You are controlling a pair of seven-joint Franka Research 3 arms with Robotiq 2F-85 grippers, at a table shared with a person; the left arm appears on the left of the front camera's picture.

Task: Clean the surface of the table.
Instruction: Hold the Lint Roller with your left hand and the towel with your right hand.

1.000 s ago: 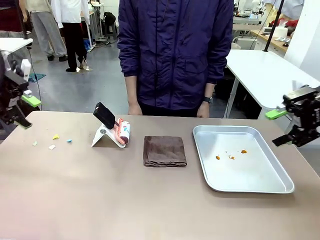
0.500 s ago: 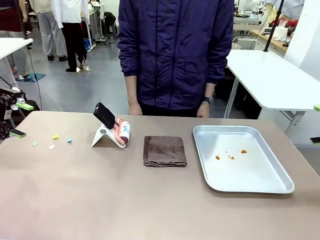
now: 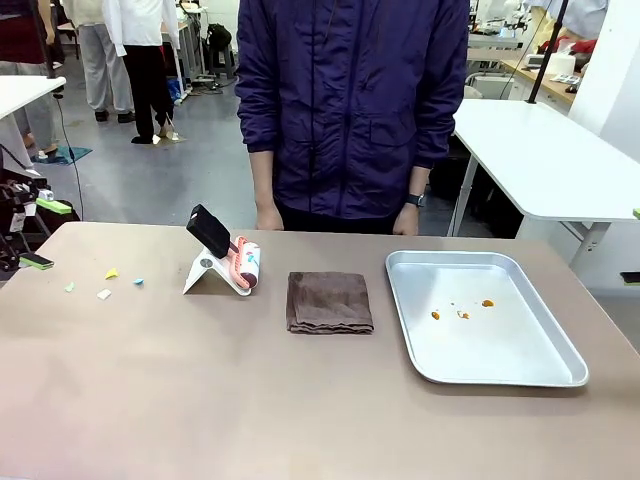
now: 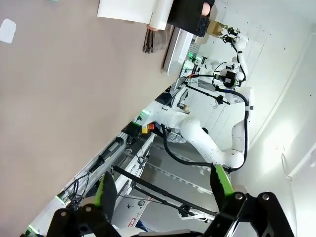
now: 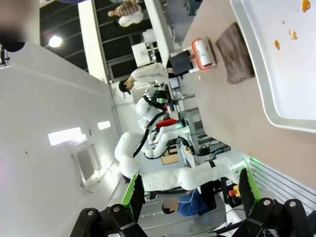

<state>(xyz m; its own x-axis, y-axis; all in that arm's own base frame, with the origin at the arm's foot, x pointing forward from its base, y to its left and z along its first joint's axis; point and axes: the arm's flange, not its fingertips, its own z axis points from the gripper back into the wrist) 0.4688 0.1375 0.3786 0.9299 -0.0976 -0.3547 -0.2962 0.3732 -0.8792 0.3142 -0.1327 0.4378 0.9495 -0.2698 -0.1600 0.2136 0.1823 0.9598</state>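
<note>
The left claw (image 4: 163, 187) and right claw (image 5: 191, 190) are spread wide, empty, beside the matte taupe-brown surface (image 3: 250, 400); a folded brown cloth (image 3: 329, 302) is laid centrally, presumably for wiping coloured paper scraps (image 3: 104, 294).

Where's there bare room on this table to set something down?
The whole near half of the table is bare, in front of the lint roller, brown cloth and metal tray. The far row is crowded: paper scraps at left, only narrow gaps beside the cloth.
</note>
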